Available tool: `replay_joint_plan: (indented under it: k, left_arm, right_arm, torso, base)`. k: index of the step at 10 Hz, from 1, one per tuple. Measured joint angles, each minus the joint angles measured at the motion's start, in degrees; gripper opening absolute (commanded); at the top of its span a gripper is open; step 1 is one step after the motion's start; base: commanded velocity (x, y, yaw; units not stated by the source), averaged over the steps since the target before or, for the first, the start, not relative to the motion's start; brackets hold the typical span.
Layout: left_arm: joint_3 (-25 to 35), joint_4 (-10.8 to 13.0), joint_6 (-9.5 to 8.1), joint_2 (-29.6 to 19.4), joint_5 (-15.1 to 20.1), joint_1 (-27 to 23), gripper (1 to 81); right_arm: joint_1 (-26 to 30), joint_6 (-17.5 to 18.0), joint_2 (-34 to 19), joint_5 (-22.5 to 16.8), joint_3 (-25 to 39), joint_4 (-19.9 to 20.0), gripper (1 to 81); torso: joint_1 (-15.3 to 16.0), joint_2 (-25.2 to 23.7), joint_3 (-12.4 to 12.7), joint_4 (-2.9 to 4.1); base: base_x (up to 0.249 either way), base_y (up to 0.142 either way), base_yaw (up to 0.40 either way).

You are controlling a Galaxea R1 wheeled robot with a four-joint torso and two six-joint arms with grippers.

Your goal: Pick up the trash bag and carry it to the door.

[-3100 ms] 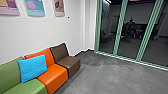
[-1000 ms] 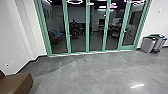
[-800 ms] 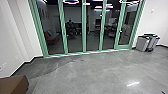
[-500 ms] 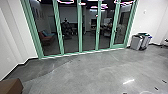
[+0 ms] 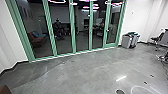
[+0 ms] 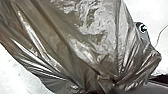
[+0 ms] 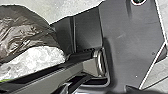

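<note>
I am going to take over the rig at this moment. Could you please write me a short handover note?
Left gripper: the trash bag bunches into folds there, so probably held.
Right gripper: state cannot be confirmed.
Done: bag apparently picked up.
Left to do: reach the door. A green-framed glass front stands ahead across bare floor; whether it is the goal, I cannot tell.

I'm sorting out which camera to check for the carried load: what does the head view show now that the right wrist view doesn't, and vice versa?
Head view: tall green-framed glass panels, grey upright bins by the wall and a dark chair.
Right wrist view: a dark, shiny plastic trash bag, with crumpled whitish material against it.
Both: grey floor.
</note>
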Motion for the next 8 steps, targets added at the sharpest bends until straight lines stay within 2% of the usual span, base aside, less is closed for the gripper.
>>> replay_joint_plan:
  k: [5,8]
  left_arm:
    - [0.0,0.0,0.00,0.0,0.1,0.0,1.0]
    - [0.0,0.0,0.00,0.0,0.0,0.0,1.0]
  right_arm:
    - [0.0,0.0,0.1,0.1,0.0,-0.1,81.1]
    - [0.0,0.0,0.3,0.0,0.0,-0.2,81.1]
  torso:
    - [0.0,0.0,0.0,0.00]
    - [0.0,0.0,0.0,0.00]
  base:
    - [0.000,0.000,-0.163]
    - [0.000,0.000,-0.075]
